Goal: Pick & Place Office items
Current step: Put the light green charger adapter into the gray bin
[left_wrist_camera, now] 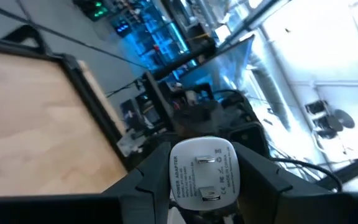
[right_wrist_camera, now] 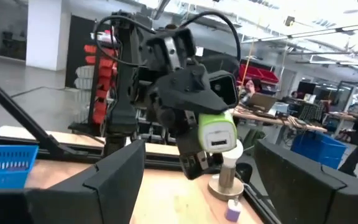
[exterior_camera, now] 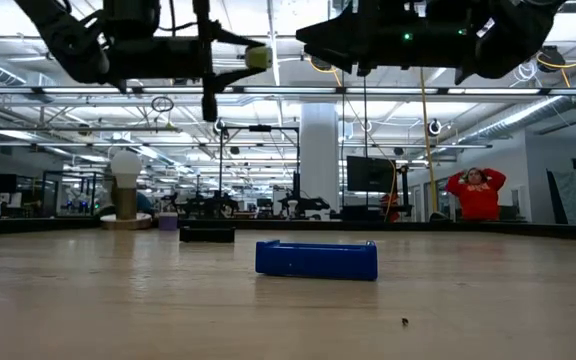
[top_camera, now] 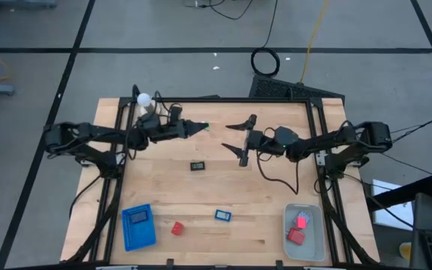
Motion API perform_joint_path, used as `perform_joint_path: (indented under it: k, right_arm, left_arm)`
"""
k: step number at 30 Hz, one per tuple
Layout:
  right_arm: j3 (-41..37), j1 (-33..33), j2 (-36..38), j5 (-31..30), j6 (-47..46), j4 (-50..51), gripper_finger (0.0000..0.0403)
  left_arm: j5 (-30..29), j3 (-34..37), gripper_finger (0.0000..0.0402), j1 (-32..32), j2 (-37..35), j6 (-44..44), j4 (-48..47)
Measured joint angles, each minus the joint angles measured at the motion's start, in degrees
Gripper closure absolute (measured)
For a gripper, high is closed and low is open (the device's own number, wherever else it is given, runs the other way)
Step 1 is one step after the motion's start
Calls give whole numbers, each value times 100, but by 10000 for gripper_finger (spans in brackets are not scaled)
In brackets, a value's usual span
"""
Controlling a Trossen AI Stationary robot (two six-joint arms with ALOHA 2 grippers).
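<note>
My left gripper hovers over the table's far middle, shut on a white power adapter with a green trim, which also shows in the right wrist view. My right gripper stands open just to its right, facing it, with nothing between its fingers. On the wood lie a black rectangular piece, a blue piece and a red block. Two red pieces lie in the pale bin. My left gripper pinches the adapter's two opposite sides between its two fingers. The fingers lie about level and point toward the table's right. The adapter's free end sticks out past the fingertips, and the adapter is lifted clear of the table.
A blue ribbed tray stands near the front left. The white ball on its tan base stands at the far left, close behind my left arm. A dark frame runs along the table's far edge and sides. Bare wood lies in the middle.
</note>
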State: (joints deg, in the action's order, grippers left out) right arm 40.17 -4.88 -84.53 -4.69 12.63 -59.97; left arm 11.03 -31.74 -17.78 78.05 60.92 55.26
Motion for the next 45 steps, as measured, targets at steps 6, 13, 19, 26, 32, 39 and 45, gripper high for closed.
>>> perform_joint_path:
  k: [6, 13, 19, 26, 32, 39, 45]
  right_arm:
    - [29, -3, -16, -145, 40, -81, 108]
    - [29, -3, -16, -127, 71, -193, 108]
    - [29, -3, -16, -126, 157, -212, 108]
    - [130, -4, -16, -125, 161, -181, 107]
    - [482, -4, -177, -119, 286, 197, 107]
    - [805, -5, -348, -120, 457, 464, 107]
    - [818, -5, -348, -120, 480, 463, 107]
  left_arm:
    - [52, -342, 265, 138, 76, -300, -168]
    - [49, -350, 265, 140, 76, -311, -189]
    - [-29, -350, 265, 140, 76, -272, -189]
    - [-103, -350, 265, 149, 76, -134, -183]
    - [-236, -350, 265, 253, 76, 180, -176]
    - [-296, -350, 265, 321, 74, 680, -163]
    - [-306, -350, 265, 363, 74, 873, -157]
